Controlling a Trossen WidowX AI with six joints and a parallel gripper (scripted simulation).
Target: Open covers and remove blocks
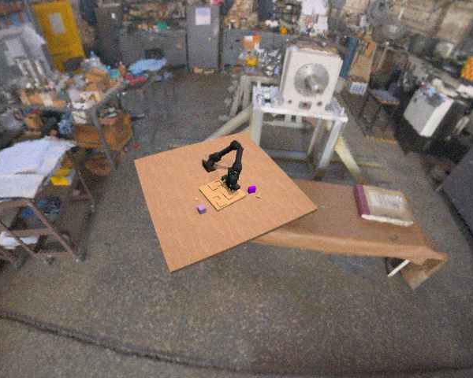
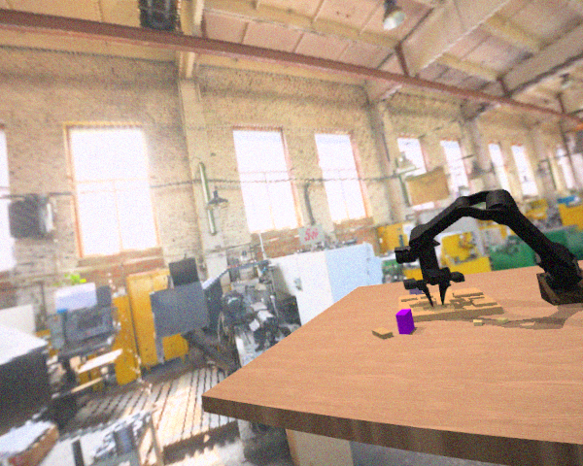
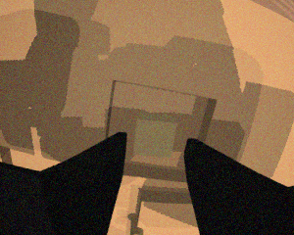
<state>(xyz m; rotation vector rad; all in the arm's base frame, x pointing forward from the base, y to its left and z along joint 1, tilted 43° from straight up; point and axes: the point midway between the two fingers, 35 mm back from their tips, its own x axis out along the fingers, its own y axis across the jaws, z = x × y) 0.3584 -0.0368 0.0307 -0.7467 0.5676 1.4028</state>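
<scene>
The puzzle board (image 1: 207,194) (image 2: 458,315) lies on the table under the arm. My gripper (image 1: 233,189) (image 2: 437,305) (image 3: 156,144) is partly open and empty, pointing down low over the board at an uncovered square well. A grey-green block (image 3: 156,135) sits in that well and shows between the fingertips in the wrist view; the fingers do not visibly touch it. A raised wooden cover (image 3: 273,128) lies right of the well. A bright purple block (image 1: 251,189) (image 2: 404,321) and a lavender block (image 1: 202,209) (image 2: 414,290) rest on the table clear of the board. Other wells are hard to make out.
A small flat wooden piece (image 1: 258,196) (image 2: 382,332) lies on the table near the purple block. Another small piece (image 1: 196,198) lies on the side of the board near the lavender block. The arm's base (image 1: 208,164) (image 2: 567,288) stands behind the board. The arm shades the board.
</scene>
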